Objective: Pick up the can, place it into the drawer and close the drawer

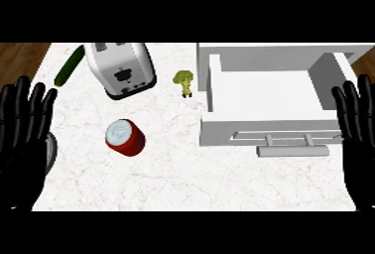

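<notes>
Item: can (125,137). Red-sided cylinder with a pale silvery top, standing upright or perhaps a little tilted; the steep downward view made this hard to settle. It stood alone on the white marbled counter (183,183), well to the left of the drawer (264,94) and nearer the viewer than the drawer's interior, touching nothing.

Handling, as judged: rigid metal wall, probably light to moderate in weight, smooth and likely slippery, not fragile though apt to roll if tipped. Best taken round the curved red side, thumb opposite fingers, about mid-height; the flat top offered no purchase.

Drawer: white, pulled open, its interior bare, a bar handle on the front face toward the viewer.

Left hand (22,129): black, fingers straight and spread upward, holding nothing, resting at the view's left edge, far left of the drawer and beyond the can.

Right hand (359,124): black, fingers straight and upright, holding nothing, resting just beside the drawer's right wall.

Other items, all left of the drawer: broccoli (184,82) just beside its left wall; toaster (121,69) further left; cucumber (70,66) beyond the toaster.
</notes>
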